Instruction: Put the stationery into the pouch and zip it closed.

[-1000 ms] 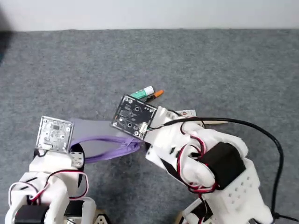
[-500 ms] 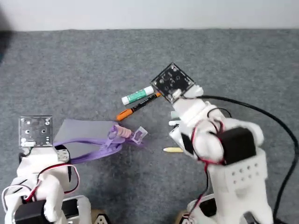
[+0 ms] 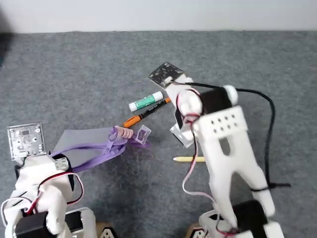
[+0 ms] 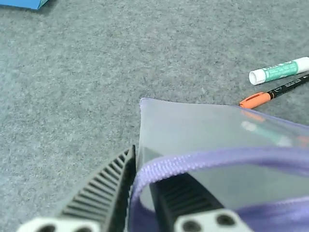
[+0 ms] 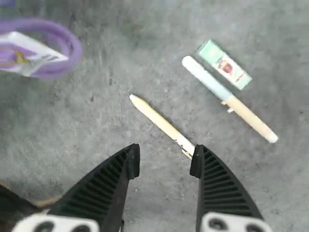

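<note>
The clear pouch [image 3: 84, 141] with purple zip edging [image 4: 207, 159] lies at the front left. My left gripper [image 4: 141, 181] is shut on the zip edge at the pouch's corner. A purple pull loop and tag [image 3: 132, 134] hang off its other end. A green-and-white glue stick [image 3: 146, 101] and an orange pen [image 3: 147, 113] lie just behind the pouch. My right gripper [image 5: 164, 155] hangs open above the table, close to one end of a pale yellow pen [image 5: 161, 124]. Beyond that pen lie a white-and-beige pen [image 5: 229, 99] and a small green eraser [image 5: 224, 64].
The grey felt table [image 3: 74, 69] runs back to a white wall. The right arm [image 3: 218, 124] stands tall over the middle right and covers part of the stationery there. A blue object [image 4: 21, 3] sits at the far edge of the left wrist view.
The right arm left the pouch's zip end, swung back and to the right, and now hangs over the yellow pen. The left arm drew the pouch a little to the left.
</note>
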You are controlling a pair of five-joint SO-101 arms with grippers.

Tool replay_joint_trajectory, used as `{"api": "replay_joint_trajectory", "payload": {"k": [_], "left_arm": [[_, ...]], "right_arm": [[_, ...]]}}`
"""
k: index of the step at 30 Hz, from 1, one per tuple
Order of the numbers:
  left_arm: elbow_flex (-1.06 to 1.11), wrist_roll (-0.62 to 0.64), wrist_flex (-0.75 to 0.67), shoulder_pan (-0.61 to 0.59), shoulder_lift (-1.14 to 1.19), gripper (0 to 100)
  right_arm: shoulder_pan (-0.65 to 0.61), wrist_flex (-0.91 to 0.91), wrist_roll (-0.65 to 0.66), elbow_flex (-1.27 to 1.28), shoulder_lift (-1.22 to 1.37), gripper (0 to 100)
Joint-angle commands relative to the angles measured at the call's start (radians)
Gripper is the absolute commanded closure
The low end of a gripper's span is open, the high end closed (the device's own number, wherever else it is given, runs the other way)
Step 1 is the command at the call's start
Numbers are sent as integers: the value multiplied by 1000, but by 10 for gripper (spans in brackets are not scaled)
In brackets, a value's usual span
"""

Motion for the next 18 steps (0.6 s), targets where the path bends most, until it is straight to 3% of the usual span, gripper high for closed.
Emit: {"api": "replay_joint_trajectory", "payload": {"k": [1,11,18], "left_arm": [[-4,18,-17,-2,6,985],[-4,18,-17,-2,6,985],[-4,18,-17,-2,6,985]], "right_arm": [[18,31,155,-44,61,812],[47,-107,468,-46,236,813],[82,-196,519,-46,360,815]]}}
